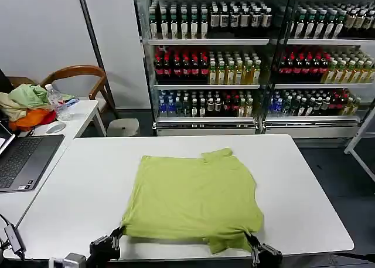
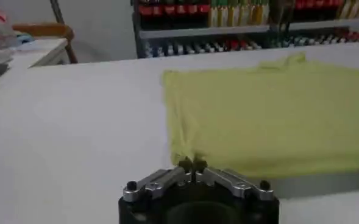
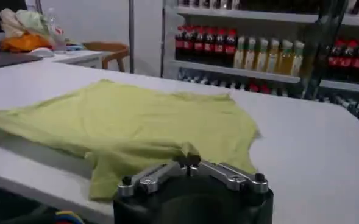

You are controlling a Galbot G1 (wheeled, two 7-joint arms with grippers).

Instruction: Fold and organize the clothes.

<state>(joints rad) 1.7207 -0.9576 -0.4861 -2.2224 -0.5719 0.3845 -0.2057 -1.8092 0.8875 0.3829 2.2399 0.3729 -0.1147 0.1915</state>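
The clothes, a lime yellow-green T-shirt [image 1: 193, 194], lies spread on the white table [image 1: 82, 186] with its near edge lifted, plain side up, with one sleeve toward the far edge and another near the front edge. My left gripper [image 1: 119, 231] is shut on the shirt's near left corner [image 2: 185, 155], as the left wrist view [image 2: 191, 163] shows. My right gripper [image 1: 251, 241] is shut on the near right part of the shirt [image 3: 167, 131], pinching a fold of cloth in the right wrist view [image 3: 188, 160]. Both grippers sit at the table's front edge.
A side table [image 1: 82, 112] at the left holds an open laptop [image 1: 23, 159], a heap of pale green, beige and orange garments [image 1: 26, 107] and a bottle. A wooden chair [image 1: 79, 74] stands behind it. Glass-fronted drink coolers [image 1: 234, 57] fill the back.
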